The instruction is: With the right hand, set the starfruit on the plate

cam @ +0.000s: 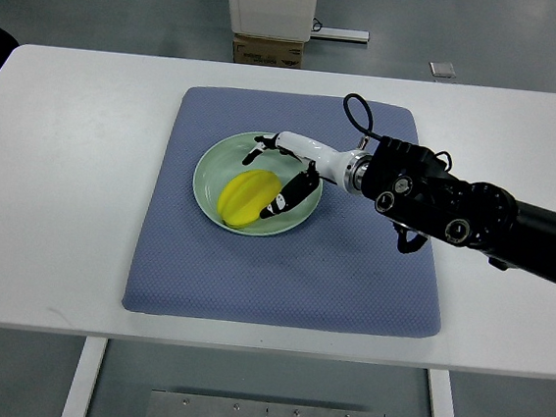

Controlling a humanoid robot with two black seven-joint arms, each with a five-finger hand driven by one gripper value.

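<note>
White table point(62, 198) is covered in the middle by a blue-grey mat point(349, 284) with a fine woven texture and rounded corners. On the mat, a round pale green plate point(213, 163) is seen. The yellow starfruit point(247, 198) is lying inside the plate, in its lower part; its long axis is slanted, from the lower left up to the upper right, and ridges are seen along it. The right hand point(287, 170) is stretched over the plate from the right edge. Its white and black fingers point(294, 192) are spread, some touching the right end of the fruit, without a closed grasp. Nothing else is standing on the mat.
</note>
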